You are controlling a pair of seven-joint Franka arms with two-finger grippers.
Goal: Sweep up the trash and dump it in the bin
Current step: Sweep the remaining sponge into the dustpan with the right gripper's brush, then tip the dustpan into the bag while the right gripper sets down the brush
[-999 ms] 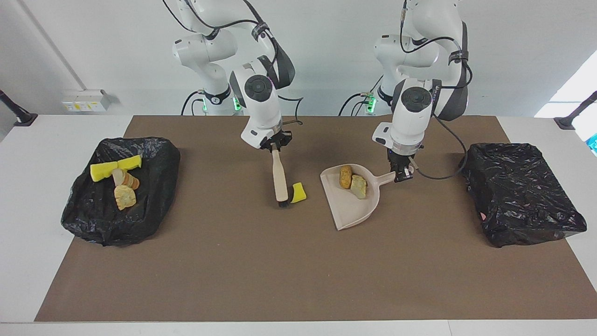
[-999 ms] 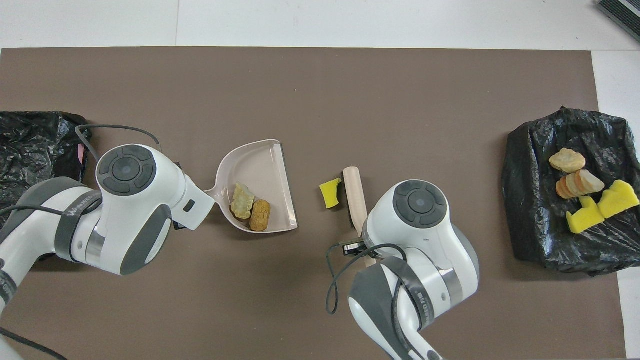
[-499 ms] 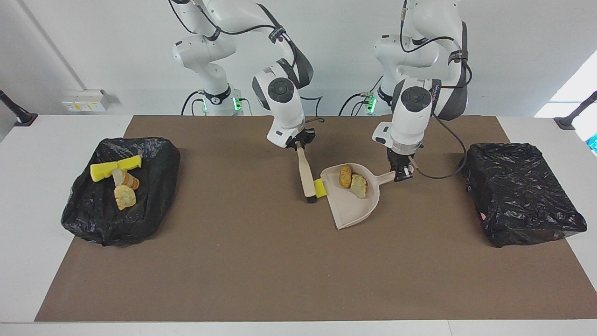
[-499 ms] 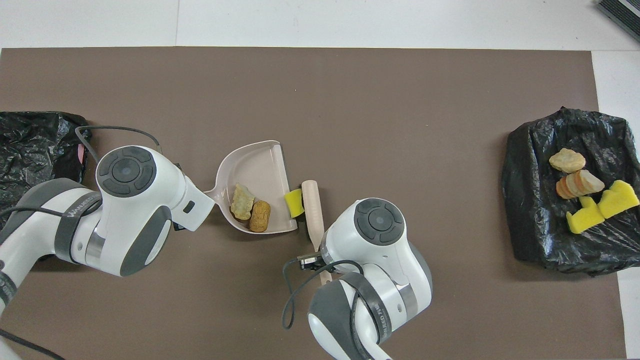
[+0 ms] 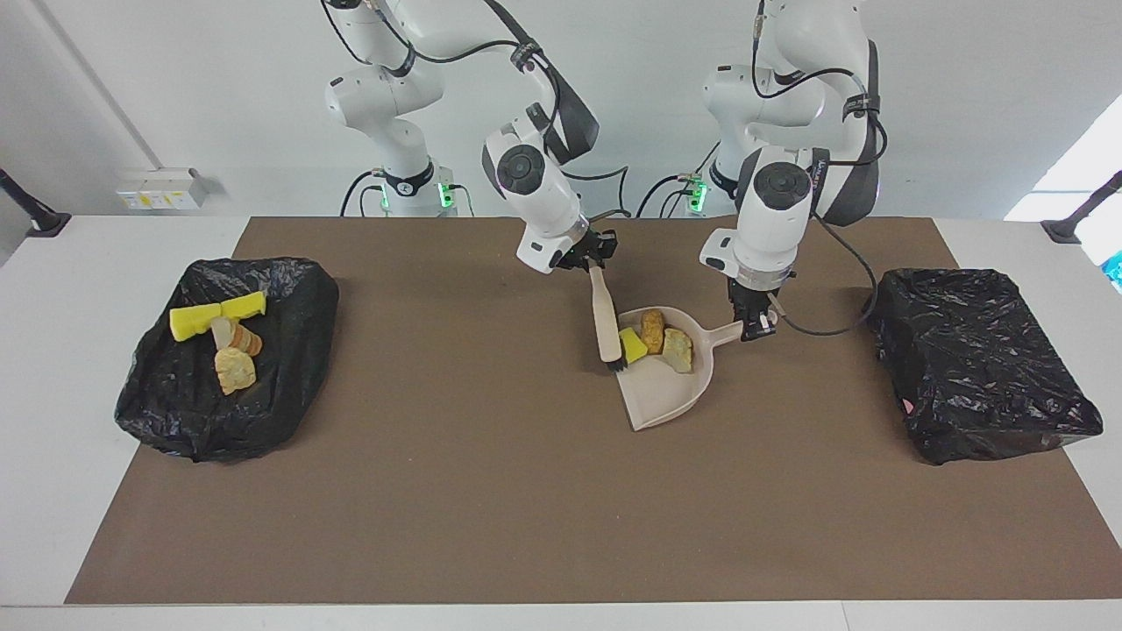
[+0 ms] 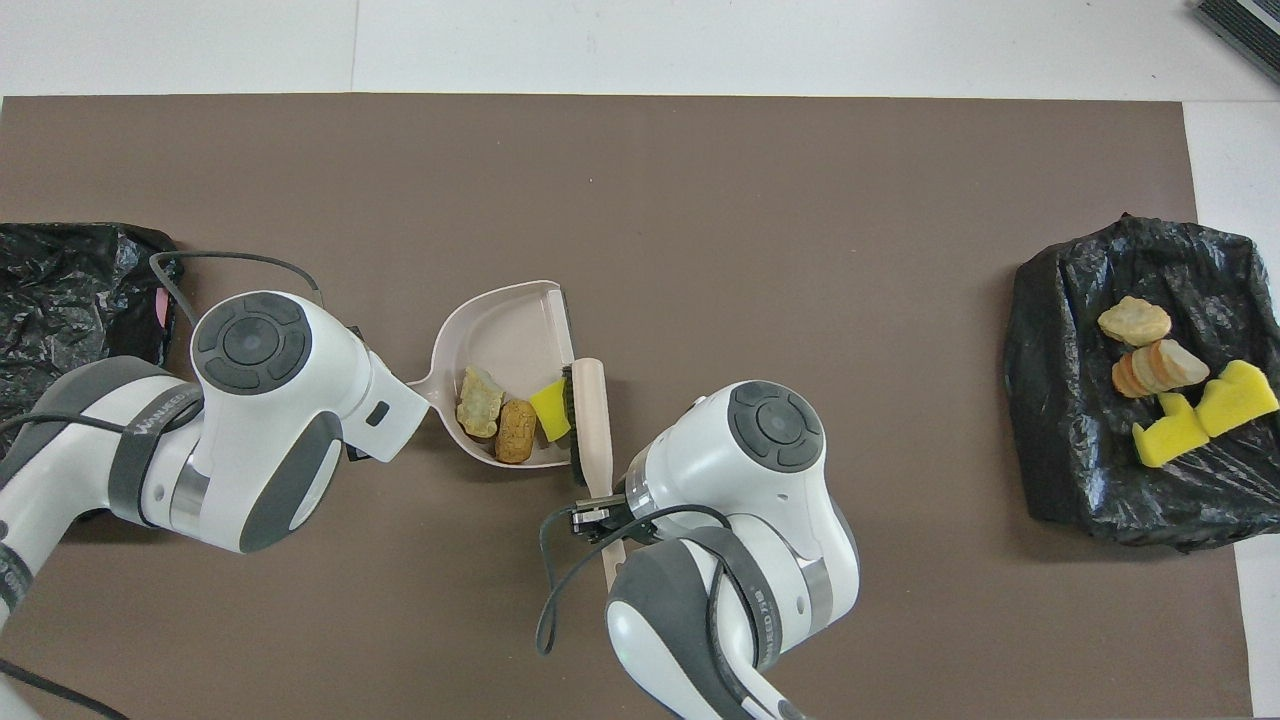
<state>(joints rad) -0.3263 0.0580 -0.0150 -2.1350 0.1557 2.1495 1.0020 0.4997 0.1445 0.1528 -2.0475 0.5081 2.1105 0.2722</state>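
Note:
My right gripper (image 5: 593, 262) is shut on the handle of the beige brush (image 5: 603, 315), whose bristles rest at the mouth of the beige dustpan (image 5: 666, 390). In the pan lie a bright yellow sponge piece (image 5: 632, 343), an orange chunk (image 5: 651, 330) and a yellow-green piece (image 5: 677, 350). My left gripper (image 5: 754, 328) is shut on the dustpan's handle and holds the pan flat on the mat. Seen from overhead, the brush (image 6: 590, 410) presses the yellow sponge (image 6: 550, 408) against the other two scraps. A black-bagged bin (image 5: 254, 421) at the right arm's end carries several more scraps (image 5: 219, 337).
A second black-bagged bin (image 5: 982, 368) stands at the left arm's end of the table, close to the left arm's cable. A brown mat (image 5: 491, 508) covers the table. Overhead, the left wrist hides its own fingers.
My right gripper swept the brush toward the left arm's end, pushing the yellow sponge across the mat and into the dustpan. The left gripper and dustpan stayed put.

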